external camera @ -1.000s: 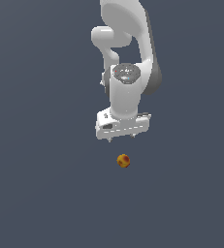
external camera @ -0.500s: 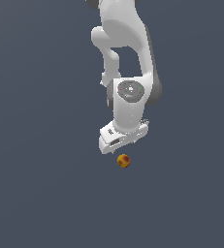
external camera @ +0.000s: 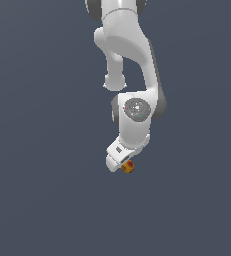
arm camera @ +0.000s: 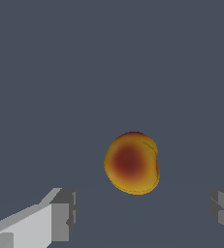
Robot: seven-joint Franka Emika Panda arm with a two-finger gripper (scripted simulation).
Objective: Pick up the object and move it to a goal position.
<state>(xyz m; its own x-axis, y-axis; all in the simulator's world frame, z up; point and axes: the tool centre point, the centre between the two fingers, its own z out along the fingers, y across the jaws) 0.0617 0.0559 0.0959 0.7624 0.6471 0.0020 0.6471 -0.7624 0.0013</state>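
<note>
one object (arm camera: 132, 163), one gripper (arm camera: 142, 213) spread wide

Plain dark slate-grey surface (external camera: 42, 200) fills exterior view from twelve o'clock to six o'clock; same flat grey fills wrist view. Uniform, unmarked.

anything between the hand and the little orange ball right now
Nothing visible. In the wrist view the ball sits on bare grey floor, apart from both open fingers of the hand.
</note>
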